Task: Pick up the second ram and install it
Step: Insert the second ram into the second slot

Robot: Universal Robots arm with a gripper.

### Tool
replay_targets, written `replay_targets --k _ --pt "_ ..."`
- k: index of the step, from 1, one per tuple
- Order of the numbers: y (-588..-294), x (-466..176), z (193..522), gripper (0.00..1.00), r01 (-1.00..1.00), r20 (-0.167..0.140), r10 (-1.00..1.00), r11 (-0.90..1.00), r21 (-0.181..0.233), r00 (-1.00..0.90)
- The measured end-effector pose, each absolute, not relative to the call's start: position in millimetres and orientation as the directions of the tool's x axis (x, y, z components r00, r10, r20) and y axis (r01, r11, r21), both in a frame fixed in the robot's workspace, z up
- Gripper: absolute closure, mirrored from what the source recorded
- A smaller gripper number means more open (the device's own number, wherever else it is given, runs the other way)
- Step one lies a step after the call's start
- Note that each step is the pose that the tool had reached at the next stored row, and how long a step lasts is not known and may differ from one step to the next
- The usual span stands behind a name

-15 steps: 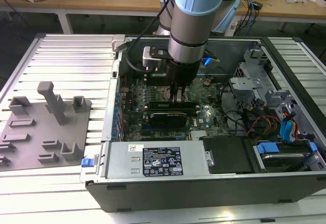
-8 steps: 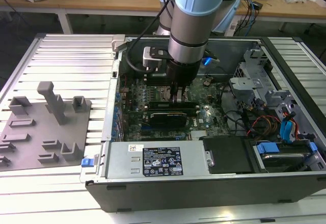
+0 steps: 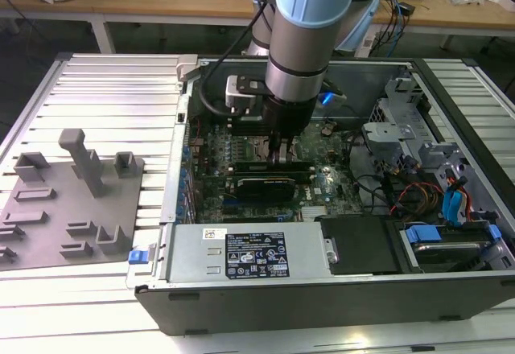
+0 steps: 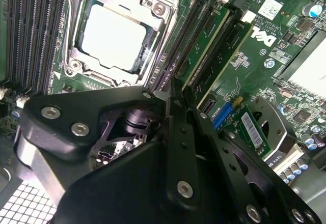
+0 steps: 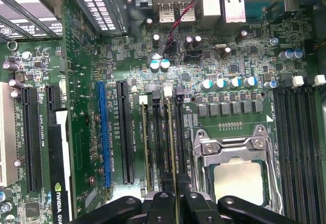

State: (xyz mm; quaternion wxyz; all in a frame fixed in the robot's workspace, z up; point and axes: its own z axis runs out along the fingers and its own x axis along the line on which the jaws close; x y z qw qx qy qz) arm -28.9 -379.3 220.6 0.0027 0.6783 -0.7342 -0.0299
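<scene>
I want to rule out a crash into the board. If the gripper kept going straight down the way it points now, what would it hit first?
Most likely the second ram, standing on edge in its slot beside the CPU socket. The gripper sits right over that stick in both wrist views, fingertips at its top edge. Whether they already touch it is unclear.

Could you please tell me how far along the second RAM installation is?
Done: one stick already sits in its slot, and the second ram stands two slots over, nearer the CPU socket. In hand: the gripper appears closed on its top edge. Left: whether it is fully latched cannot be told; the gripper has not let go.
</scene>
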Motion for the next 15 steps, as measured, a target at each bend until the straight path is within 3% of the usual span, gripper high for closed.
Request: replay_targets --k 4,5,13,14,15 --pt "-379.2 -28.8 220.3 0.85 -0.996 -0.037 -0.996 0.078 0.047 -0.080" --pt "-379.4 -28.9 221.2 0.78 -0.996 -0.037 -0.996 0.078 0.048 -0.080" --pt "-375.5 -28.8 266.7 0.78 -0.996 -0.027 -0.996 0.078 0.047 -0.080" --pt "-375.1 -28.9 271.6 0.80 -0.996 -0.026 -0.996 0.078 0.047 -0.080" --pt "-374.8 -28.9 276.5 0.89 -0.996 -0.025 -0.996 0.079 0.047 -0.080"
